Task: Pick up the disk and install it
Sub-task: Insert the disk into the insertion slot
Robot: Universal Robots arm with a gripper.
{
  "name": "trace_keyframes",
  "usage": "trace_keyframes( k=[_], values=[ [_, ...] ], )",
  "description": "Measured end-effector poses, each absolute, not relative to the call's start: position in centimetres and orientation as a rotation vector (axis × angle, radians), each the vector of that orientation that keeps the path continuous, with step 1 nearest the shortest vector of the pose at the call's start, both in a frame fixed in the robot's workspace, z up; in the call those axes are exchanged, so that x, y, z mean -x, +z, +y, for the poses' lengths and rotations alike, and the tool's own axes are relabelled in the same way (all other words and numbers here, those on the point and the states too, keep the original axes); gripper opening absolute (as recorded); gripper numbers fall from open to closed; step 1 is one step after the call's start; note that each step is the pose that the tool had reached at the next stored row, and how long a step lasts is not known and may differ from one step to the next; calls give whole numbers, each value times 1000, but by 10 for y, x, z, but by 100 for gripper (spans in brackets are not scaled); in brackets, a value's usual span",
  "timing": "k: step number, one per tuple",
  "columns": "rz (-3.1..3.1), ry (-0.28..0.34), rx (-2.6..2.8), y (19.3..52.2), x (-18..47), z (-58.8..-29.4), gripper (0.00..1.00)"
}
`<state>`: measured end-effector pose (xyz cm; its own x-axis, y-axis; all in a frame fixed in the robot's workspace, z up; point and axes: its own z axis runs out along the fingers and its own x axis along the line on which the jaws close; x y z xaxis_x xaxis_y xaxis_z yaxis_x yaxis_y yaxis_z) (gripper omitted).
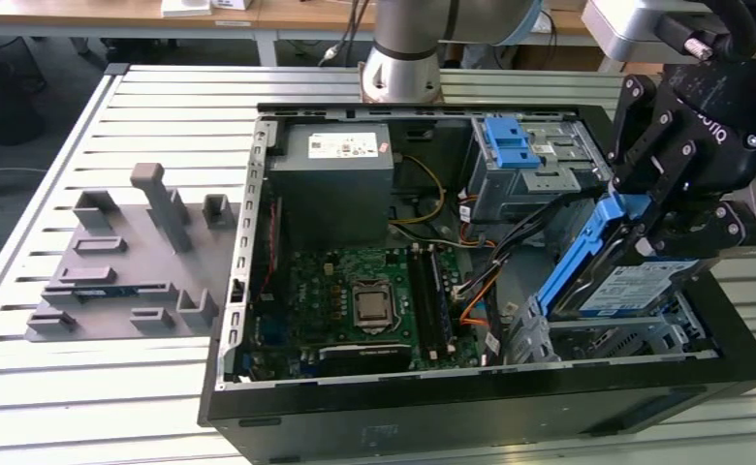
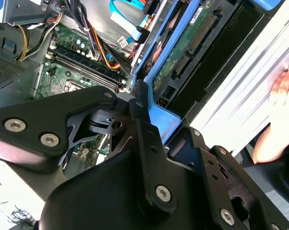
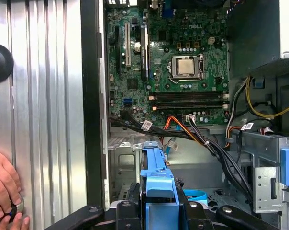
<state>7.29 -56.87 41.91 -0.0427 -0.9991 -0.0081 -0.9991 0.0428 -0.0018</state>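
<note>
A: Where's the disk [image 1: 624, 283]?

B: In the exterior view it sits at 4 o'clock of the case [image 1: 482, 412], tilted. Its lower end is down at the cage [image 1: 611, 339] and its upper end points toward 1 o'clock. I cannot tell whether it touches the cage.

A: And the gripper [image 1: 644, 225]?

B: It is clamped on the disk, jaws closed across the upper half and pressing on the blue rails [image 1: 575, 266].

A: How will it handle?

B: I'd judge it dense and stiff, a flat metal slab with no flex. The silver faces look smooth and likely to slip. The plastic rails should give a little and grip better. In the second wrist view one face is a bare green circuit board with a connector row, so that face is best not squeezed. A drop, or a jam against sheet metal, could damage it.

A: What's around it?

B: Black and orange cables [image 1: 508, 242] lie near, at 9 o'clock of the disk. The green motherboard [image 1: 365, 291] is farther out at 9, and the grey power supply [image 1: 339, 174] is at 10. The cage is thin folded steel. The case stands on a ribbed metal table [image 1: 94, 387], and in the first wrist view a hand [image 3: 3, 184] rests on that table, outside the case.
</note>
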Motion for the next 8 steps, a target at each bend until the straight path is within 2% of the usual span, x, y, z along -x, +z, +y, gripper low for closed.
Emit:
trace_keyframes(
  k=[8],
  values=[
    [2263,7,2169,414,-73,-569,36]
  ],
)
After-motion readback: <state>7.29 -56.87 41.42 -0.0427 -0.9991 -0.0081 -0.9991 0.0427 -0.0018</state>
